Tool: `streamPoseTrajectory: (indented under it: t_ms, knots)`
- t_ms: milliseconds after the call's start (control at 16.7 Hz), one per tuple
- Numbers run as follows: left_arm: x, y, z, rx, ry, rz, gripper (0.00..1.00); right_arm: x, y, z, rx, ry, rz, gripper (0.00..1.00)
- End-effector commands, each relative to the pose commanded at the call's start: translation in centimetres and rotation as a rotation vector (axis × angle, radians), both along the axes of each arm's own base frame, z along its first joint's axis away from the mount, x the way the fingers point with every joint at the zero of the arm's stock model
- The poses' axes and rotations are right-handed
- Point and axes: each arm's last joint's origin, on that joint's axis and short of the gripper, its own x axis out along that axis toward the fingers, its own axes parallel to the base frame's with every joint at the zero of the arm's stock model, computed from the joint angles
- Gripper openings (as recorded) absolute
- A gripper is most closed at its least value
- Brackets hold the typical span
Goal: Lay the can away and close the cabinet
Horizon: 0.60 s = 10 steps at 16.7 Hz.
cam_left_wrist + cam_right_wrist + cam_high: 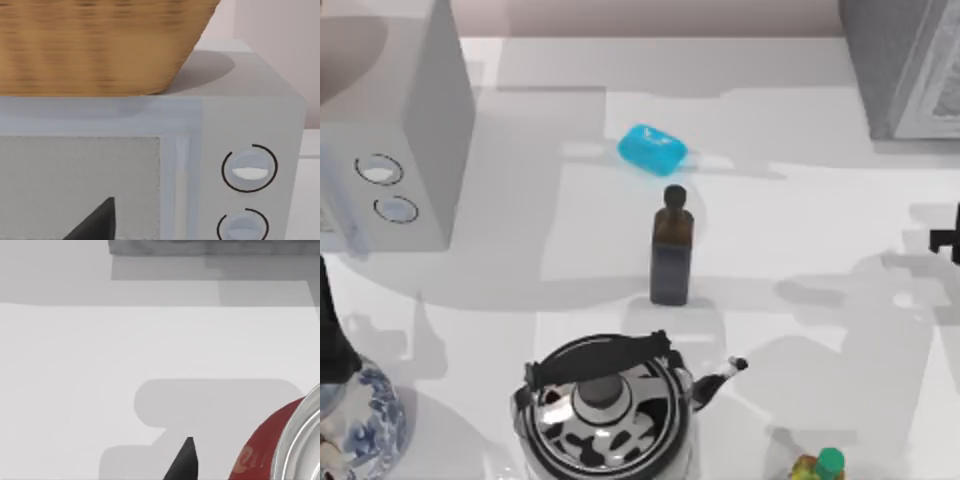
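Can: I see the red can (272,450) in the lower right corner of my right wrist view, its silver top rim cut by the frame edge, seen against the white table (100,365).

Right gripper: one dark fingertip (185,460) pokes in at the bottom of the right wrist view, at the side of the can. A dark piece of the right arm (948,238) sits at the right edge of the top view, about mid-height. I cannot tell how its jaws stand, or whether they hold the can.

Cabinet: the grey speckled cabinet (885,60) fills the upper right corner of the top view, pale framed door (942,80) at the frame edge. I cannot tell whether the door is open or closed.

Left arm: parked at the left edge of the top view. Its wrist view faces the white microwave (250,125) with a wicker basket (100,45) on top, and one dark fingertip (95,222) at the bottom. Jaw state: cannot tell.

Other things, top view: brown bottle (671,250) at centre, blue soap (653,149) above it, kettle (605,405) at the bottom, small yellow bottle (818,466) at lower right.

Progress: I judge this an early stage. The can is not yet in the cabinet, and I cannot tell whether it is gripped; closing the door is left.
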Motion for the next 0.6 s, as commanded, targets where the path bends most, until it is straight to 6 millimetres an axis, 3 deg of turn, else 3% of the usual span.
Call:
streamPoseTrajectory:
  t_ms: [420, 600]
  knots:
    - [0.0, 0.0, 0.0, 0.000, 0.000, 0.000, 1.00, -0.7, 0.0, 8.6, 0.003, 0.036, 0.001, 0.00]
    - [0.0, 0.0, 0.0, 0.000, 0.000, 0.000, 1.00, -1.4, 0.0, 11.1, 0.008, 0.005, -0.002, 0.00]
